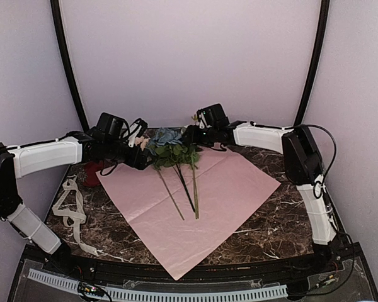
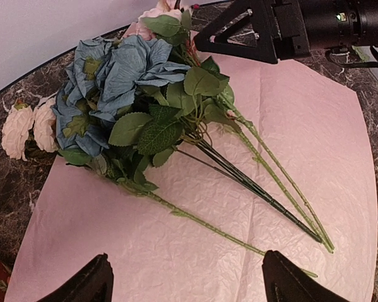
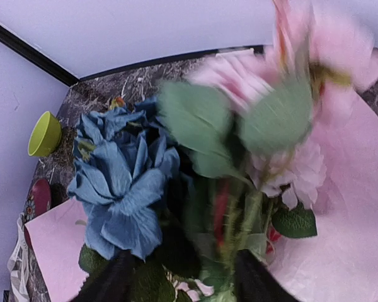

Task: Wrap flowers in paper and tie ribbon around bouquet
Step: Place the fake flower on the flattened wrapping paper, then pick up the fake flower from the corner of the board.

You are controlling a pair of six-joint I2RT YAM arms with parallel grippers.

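Observation:
The flowers (image 1: pixel 170 151) lie loose on the flat paper (image 1: pixel 227 189), pink face up, heads at the far edge and stems pointing to the near side. No bouquet is in view. The blue bloom (image 2: pixel 113 75) and green leaves fill the left wrist view over the paper (image 2: pixel 302 126). My left gripper (image 2: pixel 186 286) hangs open above the paper near one stem, holding nothing. My right gripper (image 3: pixel 186 280) stands with its fingers apart around leaves and stems, a blurred pink bloom (image 3: pixel 327 44) above them. The ribbon (image 1: pixel 69 207) lies at the table's left edge.
A red cup (image 1: pixel 92 173) stands on the dark marble table (image 1: pixel 264 217) beside the left arm. A green bowl (image 3: pixel 44 133) sits by the back wall. The right gripper (image 2: pixel 258 31) shows at the top of the left wrist view.

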